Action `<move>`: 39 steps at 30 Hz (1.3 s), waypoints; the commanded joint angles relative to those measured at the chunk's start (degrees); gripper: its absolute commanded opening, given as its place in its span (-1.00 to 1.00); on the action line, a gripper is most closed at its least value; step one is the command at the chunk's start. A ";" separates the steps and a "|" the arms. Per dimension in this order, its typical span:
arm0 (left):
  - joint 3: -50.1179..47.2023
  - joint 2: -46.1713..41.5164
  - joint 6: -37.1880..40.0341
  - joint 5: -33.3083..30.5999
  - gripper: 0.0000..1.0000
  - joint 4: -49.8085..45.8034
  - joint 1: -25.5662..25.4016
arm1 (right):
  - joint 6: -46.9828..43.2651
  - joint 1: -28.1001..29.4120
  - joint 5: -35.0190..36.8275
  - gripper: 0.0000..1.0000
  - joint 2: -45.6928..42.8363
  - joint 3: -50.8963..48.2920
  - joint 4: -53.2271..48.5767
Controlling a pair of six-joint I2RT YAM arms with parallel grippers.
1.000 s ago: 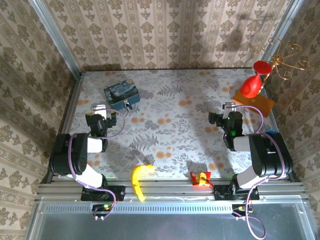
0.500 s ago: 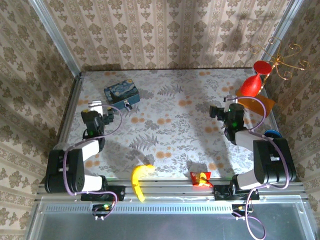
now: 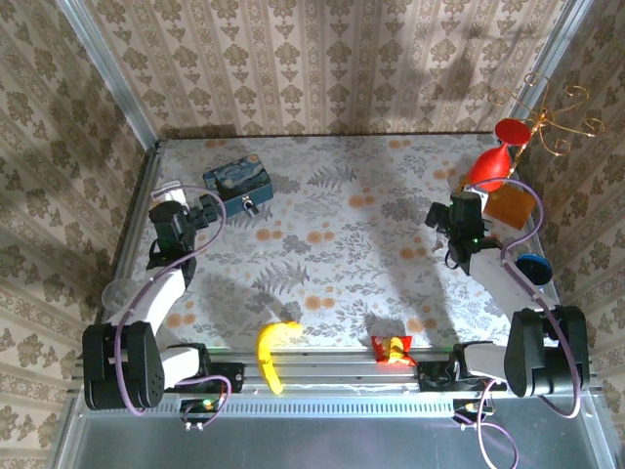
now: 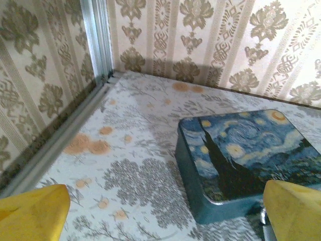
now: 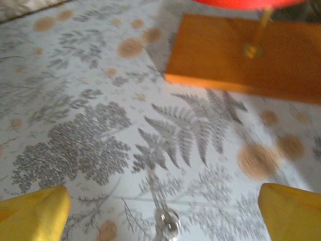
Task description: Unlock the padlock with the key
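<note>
The padlock (image 3: 250,206) is a tiny silvery lock hanging on the front of the blue night-sky tin box (image 3: 237,184) at the back left. My left gripper (image 3: 186,210) hovers just left of the box, open and holding nothing. In the left wrist view the tin box (image 4: 246,155) lies ahead to the right, its near corner beside my right yellow finger (image 4: 296,211). The key (image 5: 165,221), a blurred silvery piece, lies on the floral table between the wide-open fingers of my right gripper (image 5: 163,213). From above, the right gripper (image 3: 459,210) sits at the right side.
An orange board (image 5: 241,55) carrying a red glass (image 3: 491,161) stands just beyond the right gripper, with a gold wire stand (image 3: 552,117) behind it. A banana (image 3: 273,352) and a red wrapper (image 3: 393,348) lie at the near edge. Patterned walls enclose the table.
Both arms have stretched out from their bases. The left gripper moved back and left, beside the tin box. The right gripper moved right and back, toward the orange board.
</note>
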 commanded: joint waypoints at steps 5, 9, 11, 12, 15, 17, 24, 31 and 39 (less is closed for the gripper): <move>-0.32 -3.75 -7.24 3.81 1.00 -2.94 0.13 | 5.96 0.57 -1.91 0.71 0.25 1.86 -16.31; -0.51 -4.72 -8.75 4.63 1.00 -5.02 0.11 | 1.14 0.57 -4.92 0.67 3.67 5.11 -19.42; -0.99 -5.14 -9.28 5.12 1.00 -5.31 0.02 | -0.59 0.48 -5.03 0.62 5.67 6.70 -20.91; -1.19 -5.28 -9.48 5.33 1.00 -5.55 0.04 | -1.36 0.33 -4.96 0.60 6.83 7.50 -21.69; -1.65 -5.71 -9.98 5.96 1.00 -5.87 0.02 | -3.44 -0.02 -5.68 0.48 10.89 9.90 -23.45; -1.91 -5.97 -10.32 6.19 1.00 -6.03 0.02 | -4.60 -0.05 -5.82 0.37 13.00 11.23 -24.14; -1.75 -5.98 -11.70 6.89 1.00 -6.23 0.02 | -8.98 -1.53 -9.59 0.12 20.43 16.21 -26.48; -2.18 -6.85 -12.37 6.12 1.00 -6.52 0.03 | -11.02 -3.36 -11.44 -0.03 25.80 19.62 -27.33; -2.62 -8.20 -12.27 5.26 1.00 -7.48 0.05 | -12.62 -4.00 -12.98 -0.18 29.64 21.17 -26.90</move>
